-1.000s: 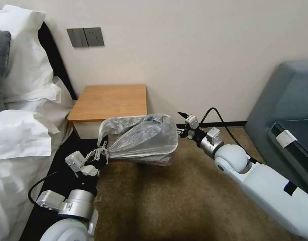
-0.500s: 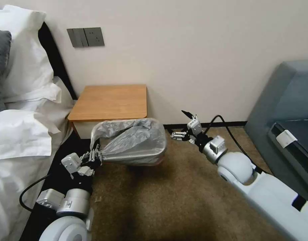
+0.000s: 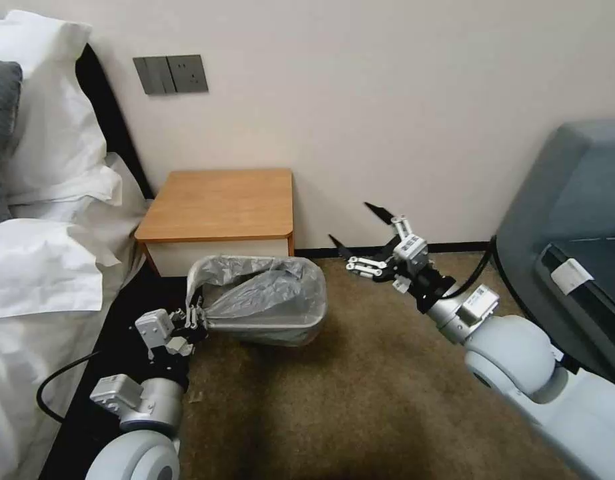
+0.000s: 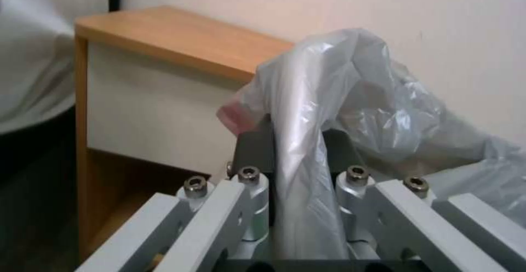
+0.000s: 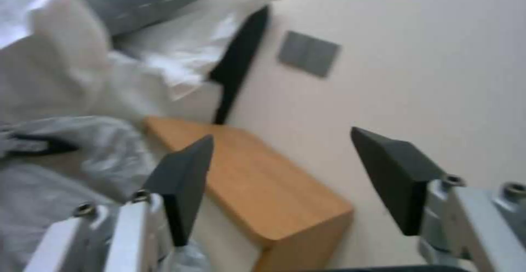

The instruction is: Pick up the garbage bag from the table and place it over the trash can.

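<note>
The grey translucent garbage bag (image 3: 264,293) is draped over the trash can, whose rim (image 3: 274,326) shows through the plastic, held up in the air just in front of the table (image 3: 221,200). My left gripper (image 3: 196,315) is shut on a bunched edge of the bag at the can's left side. The left wrist view shows the bag (image 4: 351,99) pinched between the dark pads (image 4: 254,148), with a pinkish edge beside them. My right gripper (image 3: 358,227) hangs open in the air to the right of the can, apart from the bag, with nothing between its fingers (image 5: 183,181).
A bed with white linen (image 3: 41,267) lies along the left, close to my left arm. The wall stands behind the table, with a grey switch plate (image 3: 171,73). A blue-grey sofa (image 3: 574,200) is at the right. Brown carpet (image 3: 334,400) lies open in front.
The bag and can have shifted left and lower, with my left gripper still holding the bag. My right gripper has drawn away from the bag's right edge, moving right and up with its fingers spread less wide.
</note>
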